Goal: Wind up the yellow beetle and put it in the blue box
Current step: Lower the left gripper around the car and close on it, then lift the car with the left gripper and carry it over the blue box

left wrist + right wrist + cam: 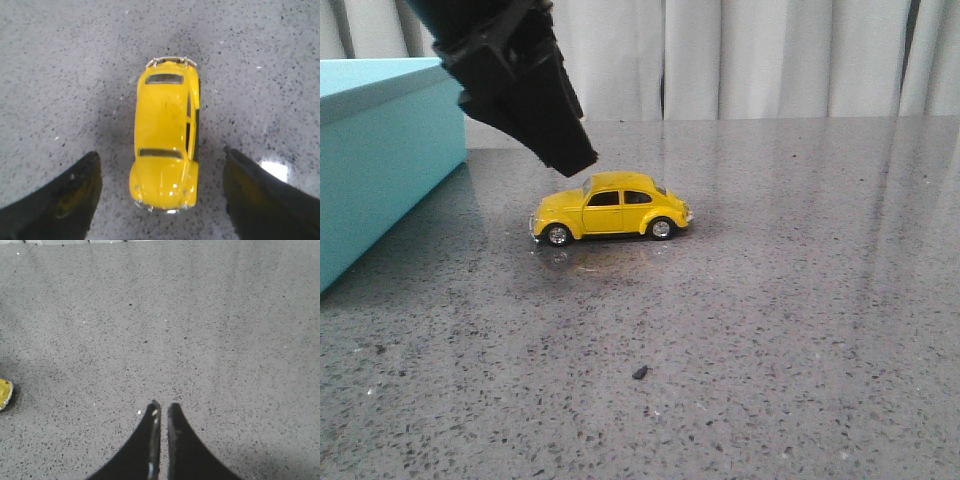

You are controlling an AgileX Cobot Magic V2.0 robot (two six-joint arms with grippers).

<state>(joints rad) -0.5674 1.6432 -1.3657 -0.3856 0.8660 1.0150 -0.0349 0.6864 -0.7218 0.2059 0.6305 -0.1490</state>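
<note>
The yellow beetle (611, 209) sits on all four wheels on the grey speckled table (790, 320), a little left of centre in the front view, side-on to the camera. Its shine throws a faint reflection onto the stone beneath it. Above and to the left of it, the left gripper (568, 155) comes down from the upper left of the frame at a slant, its black tip just over the car's roof line but clear of it.

From the left wrist camera the car (166, 135) lies lengthwise in the middle of the frame, with the two black fingers (55, 200) spread wide on either side of it at the lower corners (neither one touching the paint).

The blue box (375, 160) fills the left edge of the front view, open-topped, standing well apart from the car.

The right gripper (161, 412) shows only in its own wrist camera, at the bottom centre, its fingers pressed nearly together with a thin slit between them and nothing held. A sliver of yellow (4, 394) peeks in at that frame's left edge.

A small dark crumb (640, 372) lies on the table in the lower middle of the front view.
</note>
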